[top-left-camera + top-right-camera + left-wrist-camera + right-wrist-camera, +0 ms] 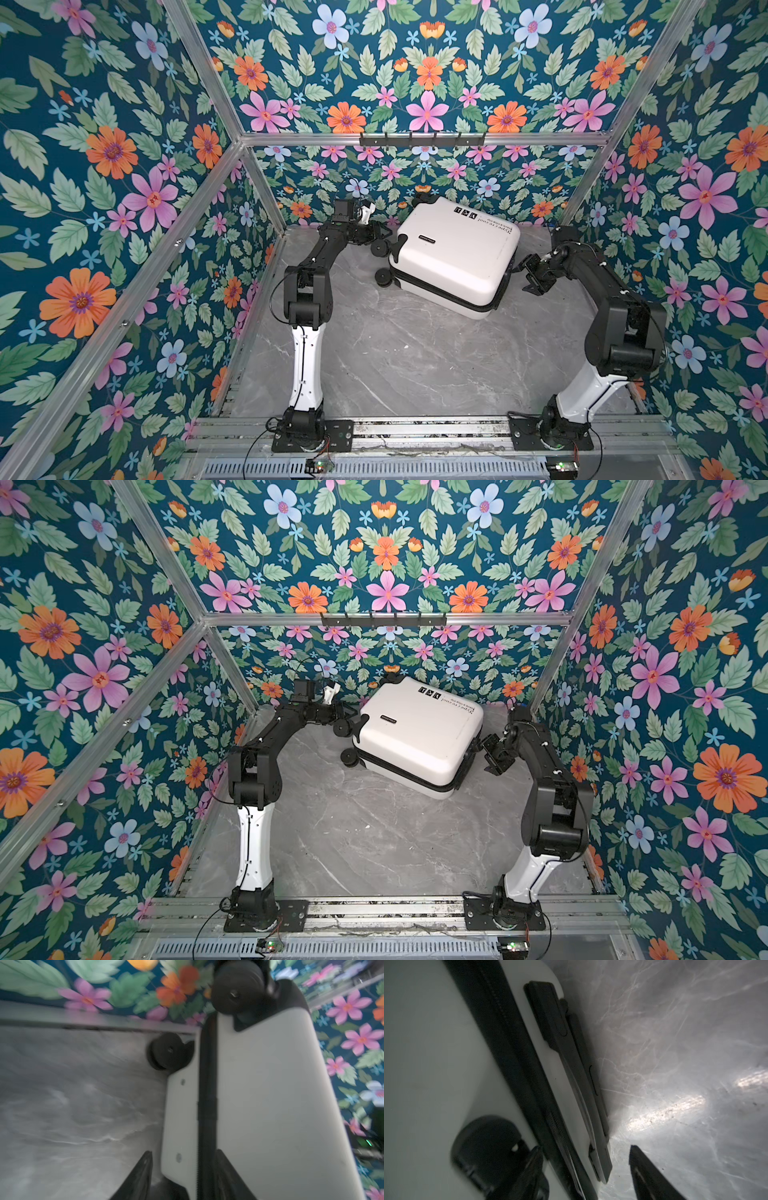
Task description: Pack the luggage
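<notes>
Top views show 1 luggage, 2 arms, apparently 3 wheels.

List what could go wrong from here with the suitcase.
The left gripper is beside the smooth edge of the suitcase by the wheels; a pinch there may slip. The right gripper is open near the handle, not gripping, so a pull from one side could spin the suitcase on the smooth table.
</notes>
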Controlling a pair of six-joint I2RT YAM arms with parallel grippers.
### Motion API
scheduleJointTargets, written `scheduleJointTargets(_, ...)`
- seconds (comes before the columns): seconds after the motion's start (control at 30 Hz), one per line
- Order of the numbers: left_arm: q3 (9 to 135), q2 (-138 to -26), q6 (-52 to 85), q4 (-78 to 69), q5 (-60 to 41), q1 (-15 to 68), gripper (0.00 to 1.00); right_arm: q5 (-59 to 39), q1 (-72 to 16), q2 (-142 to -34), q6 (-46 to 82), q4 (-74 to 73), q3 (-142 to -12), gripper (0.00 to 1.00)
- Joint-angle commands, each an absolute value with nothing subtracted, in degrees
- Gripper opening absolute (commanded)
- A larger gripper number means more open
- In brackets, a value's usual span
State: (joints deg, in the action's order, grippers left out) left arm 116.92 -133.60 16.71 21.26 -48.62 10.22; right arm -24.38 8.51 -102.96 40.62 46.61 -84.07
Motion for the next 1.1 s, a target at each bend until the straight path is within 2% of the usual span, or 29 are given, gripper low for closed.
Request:
scheduleJointTargets(0.0, 110.4, -130.0, 12.7, 21.7, -54.2, 11.6, 0.43, -23.8, 8.6, -106.1, 38.4, 50.1, -87.4, 0.68)
scheduleJointTargets(0.23, 93.1, -116.2, 10.6, 20.5, -52.5, 14.5, 0.35, -23.2, 11.3, -108.5, 39.1, 50.2, -88.9, 0.68)
scheduleJointTargets(0.47, 79.9, -105.0, 12.6, 20.0, -48.6, 20.6, 0.35, -26.4, 12.3, -111.7, 36.0, 50.6, -91.8, 0.69)
scheduleJointTargets(0.7, 68.2, -96.7, 25.7, 3.9, -45.2, 23.0, 0.41, -30.2, 9.1, -119.5, 33.1, 55.0, -103.7, 0.69)
scheduleJointTargets(0.87, 67.2, -94.0, 27.7, 4.1, -40.5, 23.3, 0.43, -32.9, 8.8, -125.0, 30.7, 60.5, -113.4, 0.73)
scheduleJointTargets(1.07, 64.3, -92.0, 28.6, 2.9, -40.5, 25.1, 0.47, -31.6, 4.3, -136.0, 24.1, 77.2, -135.0, 0.73)
